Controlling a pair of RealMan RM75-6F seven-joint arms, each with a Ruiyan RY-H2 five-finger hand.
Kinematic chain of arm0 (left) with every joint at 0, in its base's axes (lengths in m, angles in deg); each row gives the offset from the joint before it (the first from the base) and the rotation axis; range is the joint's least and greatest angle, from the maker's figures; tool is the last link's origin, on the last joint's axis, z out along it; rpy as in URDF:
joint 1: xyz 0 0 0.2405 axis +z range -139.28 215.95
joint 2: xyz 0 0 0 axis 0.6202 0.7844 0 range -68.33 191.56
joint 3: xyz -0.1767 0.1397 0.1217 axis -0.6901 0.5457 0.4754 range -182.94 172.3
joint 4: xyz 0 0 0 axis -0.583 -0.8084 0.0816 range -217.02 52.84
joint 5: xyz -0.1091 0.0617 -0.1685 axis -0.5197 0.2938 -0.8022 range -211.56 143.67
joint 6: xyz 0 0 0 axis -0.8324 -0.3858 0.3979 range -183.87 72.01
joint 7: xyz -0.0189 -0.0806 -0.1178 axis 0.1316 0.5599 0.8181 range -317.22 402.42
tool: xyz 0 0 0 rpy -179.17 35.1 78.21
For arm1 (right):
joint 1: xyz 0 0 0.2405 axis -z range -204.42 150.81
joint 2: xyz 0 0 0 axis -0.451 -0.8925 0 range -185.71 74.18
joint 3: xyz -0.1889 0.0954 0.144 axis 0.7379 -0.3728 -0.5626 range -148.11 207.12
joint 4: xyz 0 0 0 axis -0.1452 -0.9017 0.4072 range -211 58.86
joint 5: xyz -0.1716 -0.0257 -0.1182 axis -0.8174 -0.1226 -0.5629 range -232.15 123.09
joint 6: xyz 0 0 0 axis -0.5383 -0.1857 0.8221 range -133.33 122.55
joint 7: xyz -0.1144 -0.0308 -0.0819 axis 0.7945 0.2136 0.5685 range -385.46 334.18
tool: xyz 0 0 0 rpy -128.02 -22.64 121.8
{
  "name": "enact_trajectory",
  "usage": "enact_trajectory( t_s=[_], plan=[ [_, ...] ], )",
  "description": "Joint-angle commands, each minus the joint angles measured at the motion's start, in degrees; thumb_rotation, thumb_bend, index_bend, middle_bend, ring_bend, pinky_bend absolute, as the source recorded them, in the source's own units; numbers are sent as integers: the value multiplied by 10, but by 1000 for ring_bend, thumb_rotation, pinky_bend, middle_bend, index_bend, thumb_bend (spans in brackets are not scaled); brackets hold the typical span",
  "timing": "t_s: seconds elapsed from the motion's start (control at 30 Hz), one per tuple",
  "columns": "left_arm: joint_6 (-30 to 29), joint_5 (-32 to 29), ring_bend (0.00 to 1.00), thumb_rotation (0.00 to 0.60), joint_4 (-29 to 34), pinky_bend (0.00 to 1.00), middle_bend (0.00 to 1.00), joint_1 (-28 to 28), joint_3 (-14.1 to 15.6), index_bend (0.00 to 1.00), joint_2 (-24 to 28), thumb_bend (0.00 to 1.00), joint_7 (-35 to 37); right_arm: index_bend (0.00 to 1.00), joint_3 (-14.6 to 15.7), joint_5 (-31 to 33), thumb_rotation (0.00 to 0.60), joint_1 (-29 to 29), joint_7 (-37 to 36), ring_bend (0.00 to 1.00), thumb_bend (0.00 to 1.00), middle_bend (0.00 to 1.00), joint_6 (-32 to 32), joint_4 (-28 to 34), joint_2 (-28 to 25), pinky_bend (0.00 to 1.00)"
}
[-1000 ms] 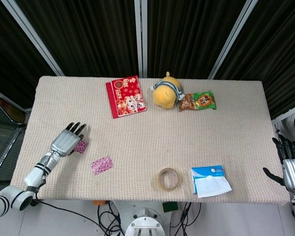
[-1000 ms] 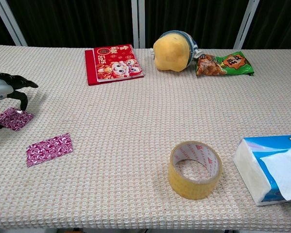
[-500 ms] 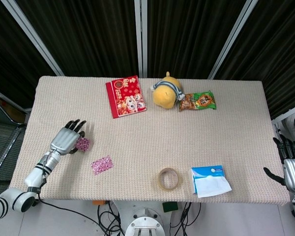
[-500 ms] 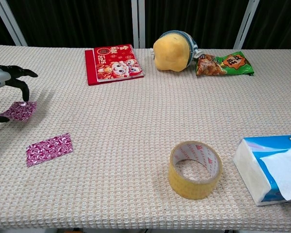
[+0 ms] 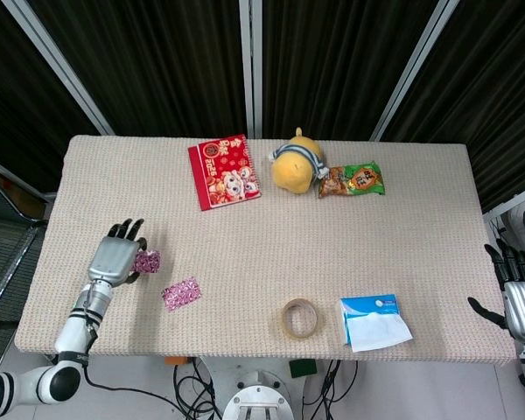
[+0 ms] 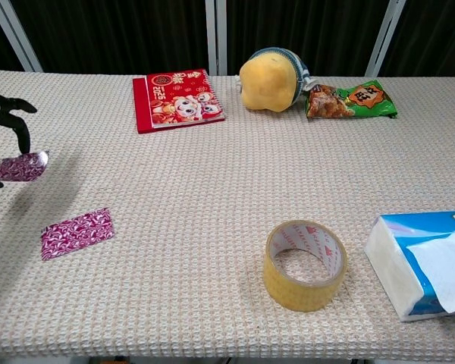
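My left hand (image 5: 114, 257) hovers over the table's left side and pinches a small pink patterned sachet (image 5: 146, 261) between thumb and a finger. In the chest view the sachet (image 6: 18, 167) hangs just above the cloth, casting a shadow, with the dark fingers (image 6: 12, 115) above it at the frame's left edge. A second pink sachet (image 5: 181, 293) lies flat on the table a little to the right and nearer the front (image 6: 76, 233). My right hand (image 5: 518, 296) is beyond the table's right edge, fingers apart, holding nothing.
A tape roll (image 6: 305, 264) and a blue tissue pack (image 6: 425, 262) sit near the front right. At the back lie a red booklet (image 5: 224, 171), a yellow plush toy (image 5: 297, 164) and a green snack bag (image 5: 352, 179). The table (image 5: 245, 236) has a beige woven cover.
My left hand closed on the pink sachet, lifted it off the cloth and drew back toward the table's left front. The right hand stayed put.
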Motion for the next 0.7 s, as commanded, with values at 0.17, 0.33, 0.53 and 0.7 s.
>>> enact_trajectory(
  t_s=[0.17,0.33,0.53,0.7],
  plan=[
    [-126,-216,0,600,153,130,27,-36,-18,516,-49,207,-164,0,2,-7,600,2,-10,0,418,0,-6,-4,-1,0],
    [-159,-238,0,600,163,132,27,-57,-21,517,-89,207,-184,0,5,-12,600,2,-13,0,420,0,-6,-5,1,0],
    [-181,-230,0,599,147,133,38,-73,-17,543,-130,207,-190,0,6,-16,600,3,-10,0,420,0,-10,-2,0,0],
    [-190,-241,0,590,135,134,41,-81,-17,554,-155,208,-192,0,6,-14,600,3,-8,0,418,0,-9,-1,-1,0]
  ],
)
